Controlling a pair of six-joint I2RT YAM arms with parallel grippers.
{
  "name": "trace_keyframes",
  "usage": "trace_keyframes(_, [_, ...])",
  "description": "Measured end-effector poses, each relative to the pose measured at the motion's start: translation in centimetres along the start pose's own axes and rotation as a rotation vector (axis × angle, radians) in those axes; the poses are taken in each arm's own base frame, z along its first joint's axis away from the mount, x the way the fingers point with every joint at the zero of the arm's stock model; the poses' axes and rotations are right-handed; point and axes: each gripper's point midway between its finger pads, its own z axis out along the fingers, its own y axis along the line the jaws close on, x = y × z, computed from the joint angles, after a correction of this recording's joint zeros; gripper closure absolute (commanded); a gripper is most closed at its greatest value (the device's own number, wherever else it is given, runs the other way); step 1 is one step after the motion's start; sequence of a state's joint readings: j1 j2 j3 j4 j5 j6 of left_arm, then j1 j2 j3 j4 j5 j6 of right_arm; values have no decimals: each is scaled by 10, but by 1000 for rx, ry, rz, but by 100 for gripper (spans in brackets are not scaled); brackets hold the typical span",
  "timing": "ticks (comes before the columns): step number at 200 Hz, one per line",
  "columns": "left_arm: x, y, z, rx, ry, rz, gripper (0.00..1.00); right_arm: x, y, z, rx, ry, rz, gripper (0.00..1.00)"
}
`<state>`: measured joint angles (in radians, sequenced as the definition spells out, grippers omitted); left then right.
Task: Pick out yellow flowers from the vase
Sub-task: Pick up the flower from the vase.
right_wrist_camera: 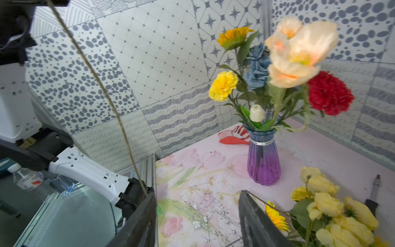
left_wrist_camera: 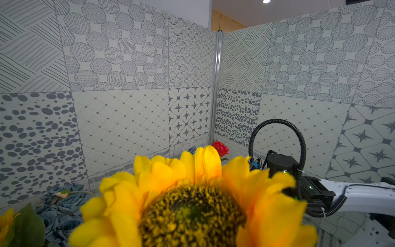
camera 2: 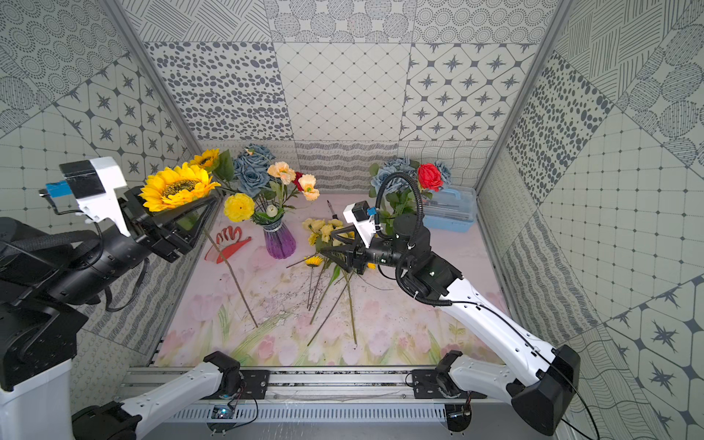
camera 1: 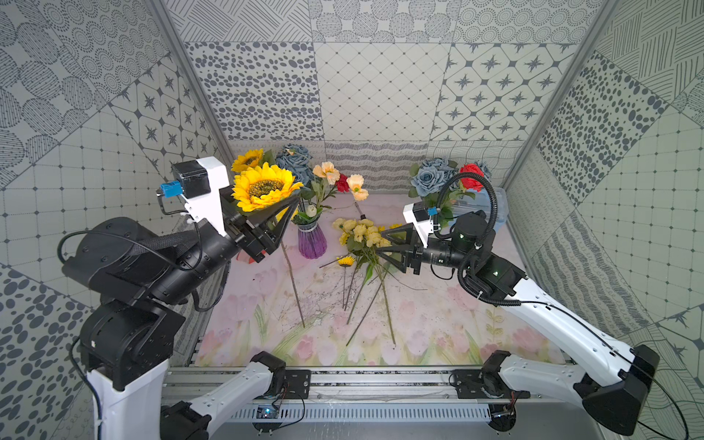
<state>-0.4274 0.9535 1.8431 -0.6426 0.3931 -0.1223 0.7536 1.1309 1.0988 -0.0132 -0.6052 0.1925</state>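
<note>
At the left of the table [camera 1: 438, 327] I see the left gripper [camera 1: 287, 217] up in the air with the big sunflower [camera 1: 263, 186] sitting right on top of its fingers; the jaws are part open around the stem [camera 1: 293, 285] just under the head; the stem hangs slanting down toward the front of the table, and I cannot tell whether its tip touches the surface; in the left wrist view the bloom fills the lower part and hides the fingers.

Just beyond that gripper the purple vase [camera 1: 312, 242] stands upright toward the back; in it I count a smaller sunflower [camera 1: 247, 159] and a yellow carnation [camera 2: 239, 207], mixed with peach poppies [camera 1: 325, 170], grey-blue roses [camera 1: 293, 160] and a red carnation [camera 1: 343, 183].

Just right of the vase a heap lies flat on the table: pale yellow roses [camera 1: 362, 232] and a little sunflower [camera 1: 346, 261], their stems fanned toward the front edge; the right gripper [camera 1: 380, 242] hovers high at the heap's right side, its jaws apart and gripping nothing; in the right wrist view I see mostly printed table between the two fingers, the roses just beside one of them.
</note>
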Motion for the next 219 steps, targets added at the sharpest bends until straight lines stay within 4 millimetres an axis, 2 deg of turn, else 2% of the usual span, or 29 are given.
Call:
trace_keyframes(24, [39, 3, 16, 37, 81, -106, 36, 0, 25, 8, -91, -29, -23, 35])
trace_keyframes(43, [71, 7, 28, 54, 135, -193, 37, 3, 37, 16, -136, -35, -31, 35])
trace_keyframes(74, [103, 12, 45, 79, 180, -312, 37, 16, 47, 39, -186, -22, -30, 34])
trace_keyframes(105, [115, 13, 59, 109, 181, -396, 37, 40, 41, 61, -187, 30, -6, 33])
trace_keyframes(137, [113, 12, 68, 143, 160, -451, 37, 57, 31, 74, -172, 67, 14, 33])
trace_keyframes(149, [112, 11, 70, 157, 149, -468, 37, 61, 28, 76, -163, 74, 15, 41])
trace_keyframes(163, [109, 10, 72, 168, 138, -482, 37, 62, 25, 79, -153, 77, 12, 55])
trace_keyframes(176, [107, 9, 73, 174, 131, -488, 37, 63, 23, 80, -142, 78, 0, 74])
trace_keyframes(189, [104, 9, 73, 180, 123, -495, 37, 62, 21, 80, -133, 75, -6, 100])
trace_keyframes(202, [101, 8, 73, 183, 114, -493, 33, 62, 19, 80, -120, 72, -11, 100])
trace_keyframes(219, [97, 8, 72, 183, 108, -487, 23, 60, 16, 80, -99, 67, -19, 100])
